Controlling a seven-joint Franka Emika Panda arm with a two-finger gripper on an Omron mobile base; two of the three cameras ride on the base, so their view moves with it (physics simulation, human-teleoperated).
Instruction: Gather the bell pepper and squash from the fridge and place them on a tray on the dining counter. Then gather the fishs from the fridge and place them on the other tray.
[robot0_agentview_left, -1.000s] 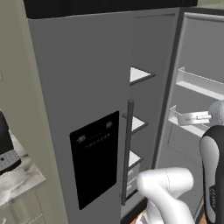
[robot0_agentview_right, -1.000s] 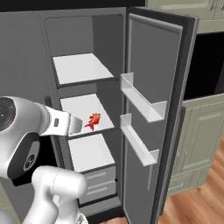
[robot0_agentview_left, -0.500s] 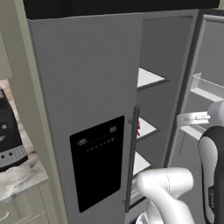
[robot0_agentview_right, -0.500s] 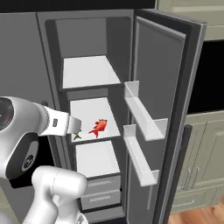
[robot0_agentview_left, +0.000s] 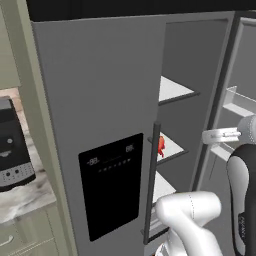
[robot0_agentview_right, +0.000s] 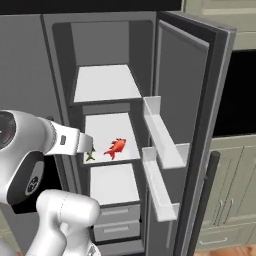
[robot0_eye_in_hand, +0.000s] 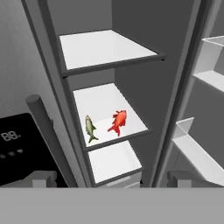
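Tall grey fridge (robot0_agentview_right: 60, 55) right door swung wide, reddish-orange fish (robot0_eye_in_hand: 118, 122) and green fish (robot0_eye_in_hand: 90, 128) near middle shelf's front edge; claw (robot0_eye_in_hand: 111, 178) outside, fully open, empty.

On the middle shelf (robot0_eye_in_hand: 109, 127) inside the fridge (robot0_agentview_right: 115, 60), I see two fish side by side: one (robot0_eye_in_hand: 90, 128) on the left, the other (robot0_eye_in_hand: 118, 122) on the right, apart.
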